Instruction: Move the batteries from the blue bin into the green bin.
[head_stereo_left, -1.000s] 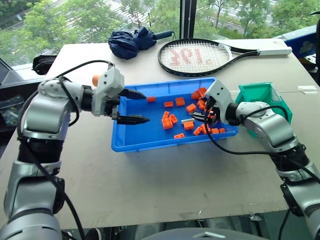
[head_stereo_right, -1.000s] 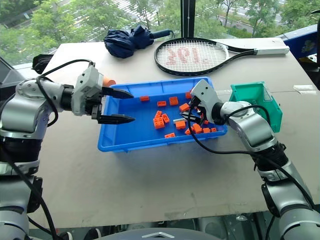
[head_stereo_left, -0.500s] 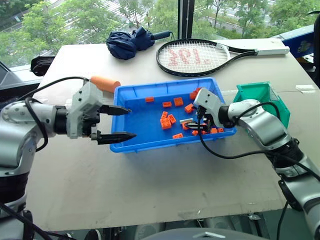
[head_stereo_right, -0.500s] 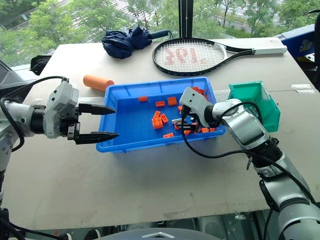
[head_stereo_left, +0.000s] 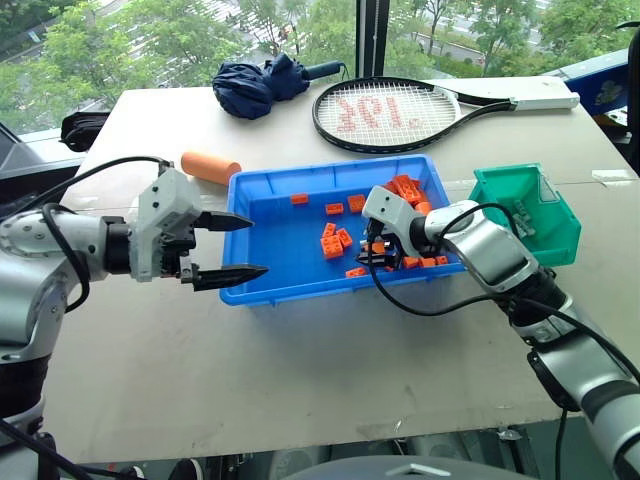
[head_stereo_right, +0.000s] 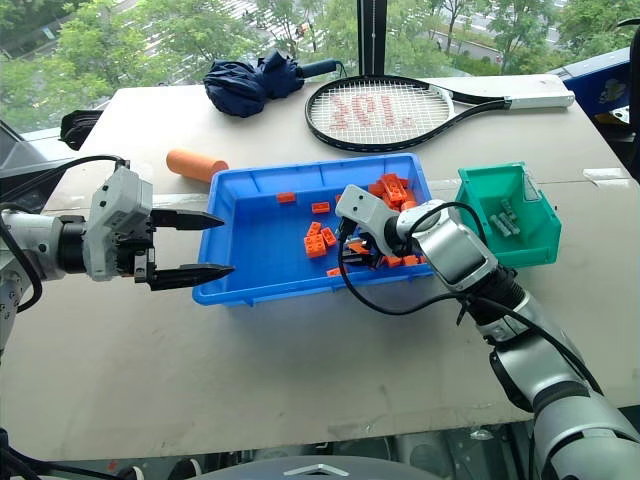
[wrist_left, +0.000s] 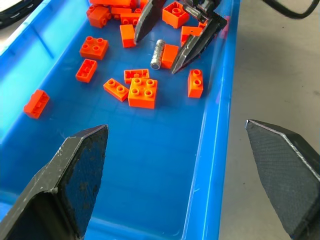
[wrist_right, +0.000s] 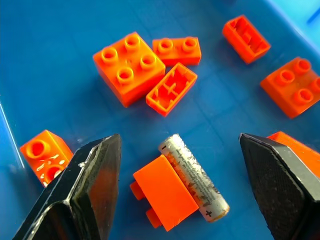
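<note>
Right gripper (wrist_right: 172, 192) spread open over 1 battery (wrist_right: 194, 177) lying among orange bricks (wrist_right: 129, 67) at centre of blue bin (head_stereo_left: 262, 288), left gripper (head_stereo_left: 240, 247) open at bin's left edge, green bin (head_stereo_right: 535, 249) at right holding more batteries (head_stereo_right: 505, 216).

A tennis racket (head_stereo_left: 400, 112), folded umbrella (head_stereo_left: 262, 82) and orange cylinder (head_stereo_left: 210, 167) lie on the table (head_stereo_left: 300, 360).

Pale table (head_stereo_left: 300, 350) — window (head_stereo_left: 180, 40) beyond, green trees.

Silver-grey arms, black cables, pale wrist housings, pointed black fingers (head_stereo_left: 232, 271).
</note>
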